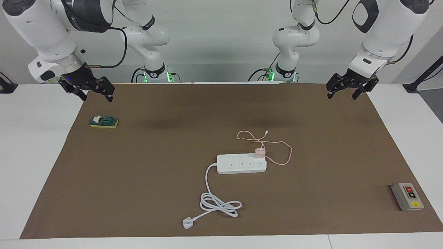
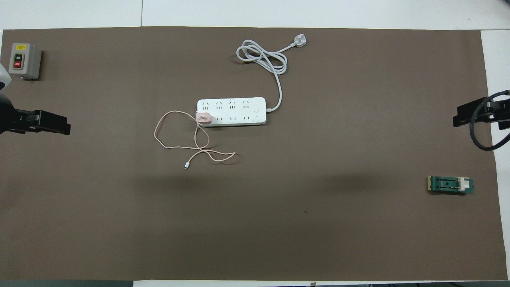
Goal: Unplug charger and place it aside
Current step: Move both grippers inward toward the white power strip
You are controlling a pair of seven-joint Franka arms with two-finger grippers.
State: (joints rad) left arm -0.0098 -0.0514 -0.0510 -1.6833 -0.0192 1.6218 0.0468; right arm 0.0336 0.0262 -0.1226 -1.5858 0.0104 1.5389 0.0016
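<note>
Nothing was done yet: the charger (image 1: 260, 153) sat plugged into the strip (image 1: 241, 164) at its end toward the left arm, while left gripper (image 1: 349, 90) and right gripper (image 1: 93, 91) hovered well apart from the strip, both open and empty.

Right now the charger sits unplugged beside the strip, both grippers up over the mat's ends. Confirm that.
Not unplugged: the facing view shows the charger seated in the strip, at its end toward the left arm. The rest holds: the left gripper and right gripper hang over the mat's ends.
</note>
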